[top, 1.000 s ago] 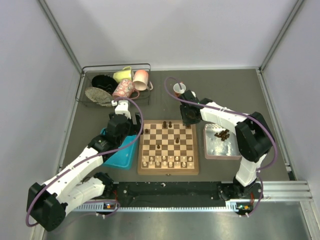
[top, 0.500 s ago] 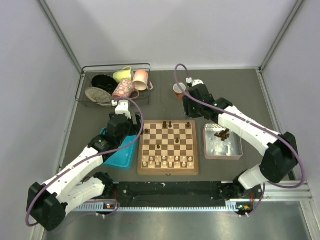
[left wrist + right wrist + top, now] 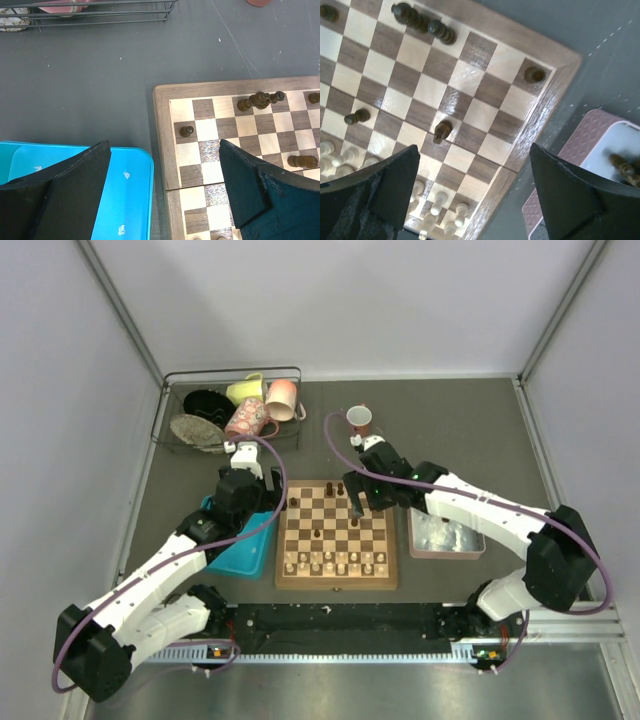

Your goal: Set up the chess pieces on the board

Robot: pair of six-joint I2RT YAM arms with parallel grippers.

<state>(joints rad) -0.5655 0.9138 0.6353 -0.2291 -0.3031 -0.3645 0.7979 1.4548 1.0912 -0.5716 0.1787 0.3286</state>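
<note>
A few of the dark chess pieces [image 3: 318, 532] stand scattered on the board [image 3: 336, 585]. Two are side by side on the far row, one is in the far right corner square, one is near the far left corner, one is about mid-board and one is on the right half. In the right wrist view that last piece seems to lean a little (whether it is truly tilted I cannot tell). More dark ones lie together in the pink-rimmed tray [image 3: 440, 554] just beside the board's right edge, showing only at the margin of the right wrist view. The pale chessmen [image 3: 335, 562] line the board's near edge. The board lies in the middle of the counter [image 3: 450, 430], closer to its near edge. The right end effector [image 3: 475, 190] hovers over the far right part of the board, its jaws spread wide with nothing between them. The left end effector [image 3: 160, 185] hangs over the board's far left corner, its jaws likewise wide apart and empty. One of its fingers is above the blue tray [image 3: 132, 170], which sits just beside the board's left edge. Toward the counter's far left corner a wire rack [image 3: 230, 371] holds mugs [image 3: 250, 418] and dishes. A small cup [image 3: 359, 418] stands alone nearer the far edge, well apart from the board.
</note>
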